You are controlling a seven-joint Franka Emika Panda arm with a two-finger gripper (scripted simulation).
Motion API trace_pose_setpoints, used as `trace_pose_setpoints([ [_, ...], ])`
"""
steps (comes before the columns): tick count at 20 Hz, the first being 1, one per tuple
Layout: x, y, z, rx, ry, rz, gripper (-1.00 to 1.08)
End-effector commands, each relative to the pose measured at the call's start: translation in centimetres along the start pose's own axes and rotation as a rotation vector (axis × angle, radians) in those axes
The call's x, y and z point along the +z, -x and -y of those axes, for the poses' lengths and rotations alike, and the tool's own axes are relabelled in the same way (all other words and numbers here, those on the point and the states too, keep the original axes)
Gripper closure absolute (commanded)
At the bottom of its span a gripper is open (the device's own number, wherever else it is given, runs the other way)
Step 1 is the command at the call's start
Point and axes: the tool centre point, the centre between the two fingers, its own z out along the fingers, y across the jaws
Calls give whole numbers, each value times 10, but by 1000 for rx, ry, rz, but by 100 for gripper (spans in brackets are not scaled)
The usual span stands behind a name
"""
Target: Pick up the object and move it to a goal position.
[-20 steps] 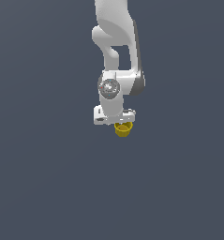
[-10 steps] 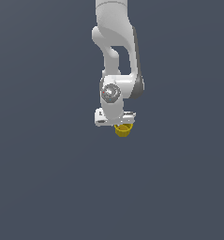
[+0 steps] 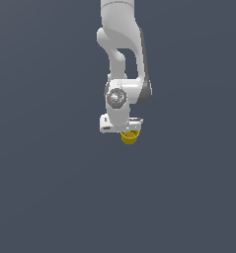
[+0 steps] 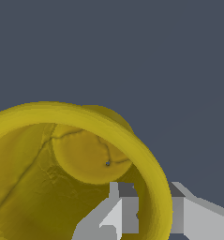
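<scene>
In the centre of the exterior view I had the gripper (image 3: 130, 129) clamped across one wall of the yellow cup (image 3: 130, 138), a finger (image 4: 120, 213) inside its rim, but it still stood where it had been, not yet lifted toward the goal.

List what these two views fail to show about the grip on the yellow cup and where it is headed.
- Exterior view: the top of the yellow cup is hidden by the gripper; the fingertips are too small to see.
- Wrist view: the cup is cut off by the picture's edges, and its rim partly covers the fingers.
- Goal position: no marker shows in either view.
- Surface below: not distinguishable from the plain grey background.
</scene>
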Motion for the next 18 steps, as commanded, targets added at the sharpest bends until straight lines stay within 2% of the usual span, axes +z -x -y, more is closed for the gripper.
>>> trace_pose_setpoints([
  [1, -1, 0, 1, -1, 0, 0, 108],
  [6, -10, 6, 13, 0, 1, 0, 108],
  [13, -35, 18, 46, -1, 1, 0, 108],
  [18, -42, 21, 54, -1, 1, 0, 108],
])
